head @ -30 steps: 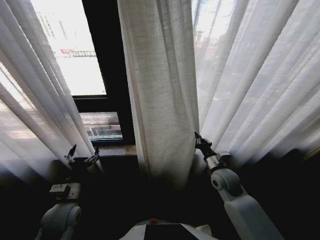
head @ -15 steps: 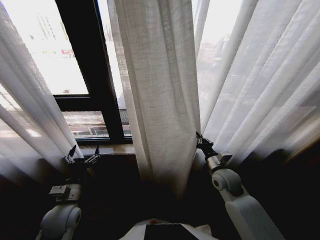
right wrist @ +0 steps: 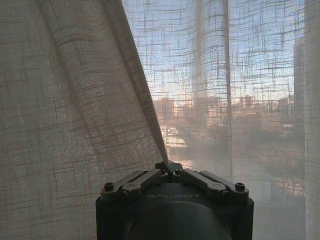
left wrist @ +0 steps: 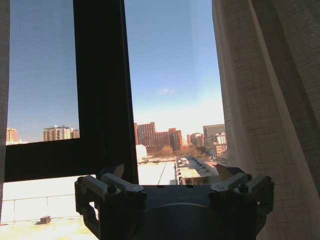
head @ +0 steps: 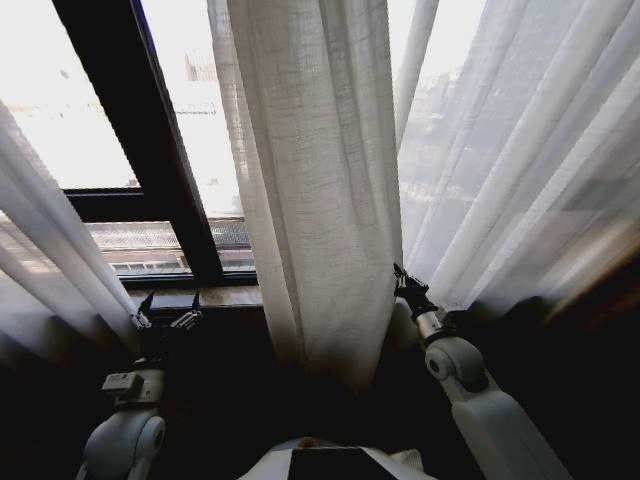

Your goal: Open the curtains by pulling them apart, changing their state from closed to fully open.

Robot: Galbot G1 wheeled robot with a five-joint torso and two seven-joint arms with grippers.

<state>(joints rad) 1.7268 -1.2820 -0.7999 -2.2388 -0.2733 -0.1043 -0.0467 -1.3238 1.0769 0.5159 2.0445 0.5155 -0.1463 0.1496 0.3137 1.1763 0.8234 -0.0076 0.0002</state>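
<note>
The right gripper (head: 399, 276) has its fingers pinched on the curtains' (head: 320, 190) centre fold to drag it aside, while the left gripper (head: 166, 305), fingers spread and empty, waits near the window frame (head: 140, 130).

A high-rise room: sheer curtains (head: 320, 180), dark window frame (left wrist: 102, 100), city rooftops (well below).

A narrow tan window sill (head: 225, 296) is running along the foot of the dark window frame (head: 150, 190) in the lower left of the head view. The curtains (head: 320, 180) are hanging down in front of it, covering its right end at lower centre and its left end near the frame's left edge.
</note>
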